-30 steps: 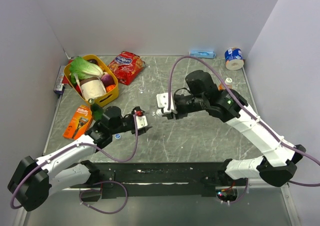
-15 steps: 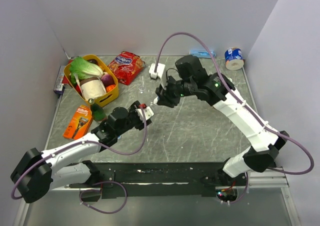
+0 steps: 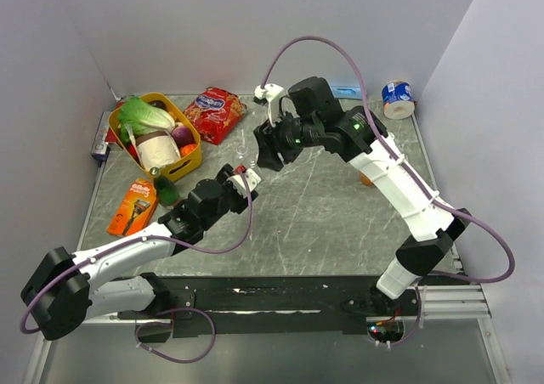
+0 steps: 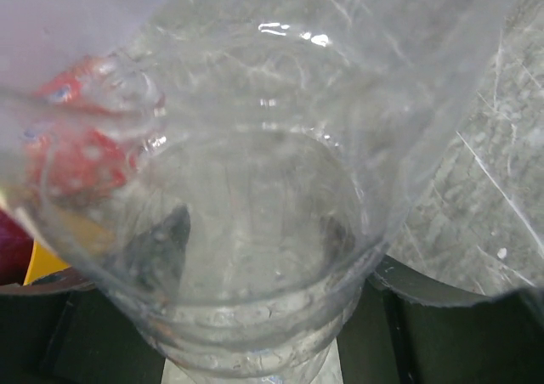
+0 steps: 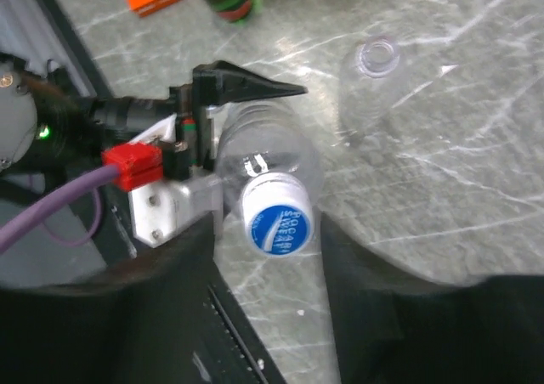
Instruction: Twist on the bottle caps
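Swung to upper centre, right gripper [image 3: 264, 155] is parting above the blue cap [image 5: 276, 217]; left gripper [image 3: 244, 178] is clamping the clear bottle [image 5: 265, 149] steady.

Left arm [image 3: 119, 252] and right arm [image 3: 408, 199]: white link shells, black joint housings; purple cable [image 3: 306, 38] routed along each arm; left tool [image 3: 248, 177]: black pointed finger [image 5: 255, 87], silver bracket [image 5: 174, 207], red connector [image 5: 132, 165]; green indicator [image 5: 44, 132] lit on the black wrist housing.

The cap [image 5: 278, 218] was blue with white lettering, the bottle [image 5: 272, 156] colourless and see-through; the table [image 3: 323, 223] was grey with white veins; basket [image 3: 195, 157] yellow, packet [image 3: 214, 112] red, box [image 3: 132, 206] orange.
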You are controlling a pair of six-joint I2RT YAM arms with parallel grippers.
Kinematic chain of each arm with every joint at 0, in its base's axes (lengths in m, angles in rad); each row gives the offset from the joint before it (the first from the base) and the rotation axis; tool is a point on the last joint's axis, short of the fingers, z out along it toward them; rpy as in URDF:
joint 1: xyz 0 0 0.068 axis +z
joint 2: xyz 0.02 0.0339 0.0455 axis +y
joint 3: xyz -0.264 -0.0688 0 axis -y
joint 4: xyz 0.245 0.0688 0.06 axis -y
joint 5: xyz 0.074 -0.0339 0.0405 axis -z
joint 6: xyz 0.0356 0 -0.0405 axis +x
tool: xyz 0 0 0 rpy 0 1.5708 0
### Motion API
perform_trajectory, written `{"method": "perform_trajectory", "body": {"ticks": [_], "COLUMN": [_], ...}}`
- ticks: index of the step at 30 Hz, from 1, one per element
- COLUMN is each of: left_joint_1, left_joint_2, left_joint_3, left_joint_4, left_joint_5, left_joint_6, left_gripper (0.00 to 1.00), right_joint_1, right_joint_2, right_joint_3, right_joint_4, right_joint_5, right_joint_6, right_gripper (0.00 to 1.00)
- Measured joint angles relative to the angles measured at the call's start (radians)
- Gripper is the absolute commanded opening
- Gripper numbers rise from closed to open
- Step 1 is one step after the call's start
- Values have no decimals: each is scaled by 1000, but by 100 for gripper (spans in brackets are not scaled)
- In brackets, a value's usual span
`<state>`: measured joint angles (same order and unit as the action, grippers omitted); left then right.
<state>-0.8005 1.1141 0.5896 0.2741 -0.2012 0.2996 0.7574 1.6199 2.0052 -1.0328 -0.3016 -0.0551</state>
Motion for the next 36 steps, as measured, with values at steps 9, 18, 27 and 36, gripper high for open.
{"method": "perform_trajectory", "body": {"ticks": [9,18,27,36], "left_joint_1": [0,33,57,61], "left_joint_2": [-6,-91,-74,-70], "left_joint_3": [-7,-59,-9,13], "left_joint_4": [-78,-135,-286,-329], "left_joint_5": [72,372,580,629], "left_joint_6": [-37,100,262,291], "left_gripper": [1,1,1,1], "right_joint_1": [-91,-116,-3,104], "right_joint_2": [-106,-336,-396,-468], "right_joint_3": [-91,-346,-396,-488], "right_joint_4": [-95,-67,58,-62], "right_joint_5": [-221,-199,-325,-380], "right_joint_6": [-175,-632,-1045,-1336], "right_gripper": [91,79,77,72]}}
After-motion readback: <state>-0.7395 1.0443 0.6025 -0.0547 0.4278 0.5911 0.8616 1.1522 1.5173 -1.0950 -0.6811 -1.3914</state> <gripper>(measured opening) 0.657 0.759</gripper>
